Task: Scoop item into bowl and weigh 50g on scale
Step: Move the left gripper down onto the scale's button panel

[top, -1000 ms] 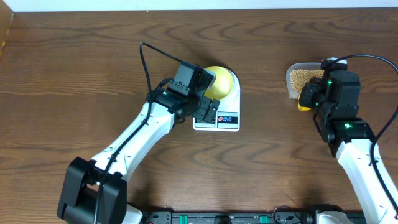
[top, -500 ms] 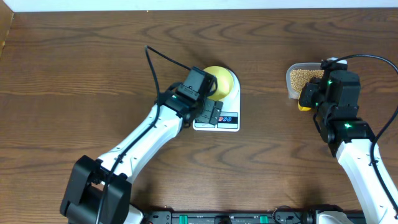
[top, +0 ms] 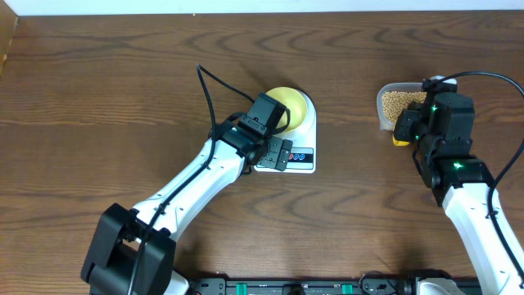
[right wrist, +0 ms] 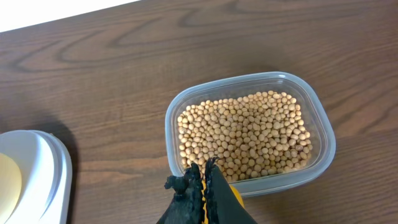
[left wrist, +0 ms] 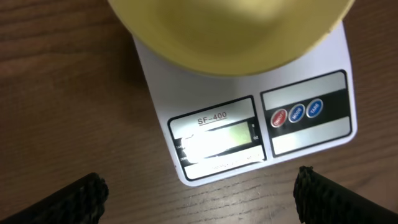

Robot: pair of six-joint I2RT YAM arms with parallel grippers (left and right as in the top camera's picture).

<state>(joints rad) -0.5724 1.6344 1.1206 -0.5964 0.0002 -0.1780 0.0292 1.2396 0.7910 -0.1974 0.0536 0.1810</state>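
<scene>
Shifted toward 6 o'clock: left gripper (left wrist: 199, 196), spread over scale (left wrist: 305, 146), likely taring. Right gripper (right wrist: 204, 185) pinching scoop (right wrist: 235, 204); next, beans (right wrist: 242, 137) at 12 o'clock.

scale display (left wrist: 219, 138) glare-washed — unreadable, bowl (left wrist: 230, 31) cropped at top, scoop (right wrist: 231, 204) mostly hidden

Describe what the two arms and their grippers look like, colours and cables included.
Both the left arm and right arm have white links with black joints; the left has a boxy black elbow. A thin black cable loops off each wrist. Small green lights glow on the right arm. The left gripper and right gripper are black, their fingers rough-textured.
</scene>
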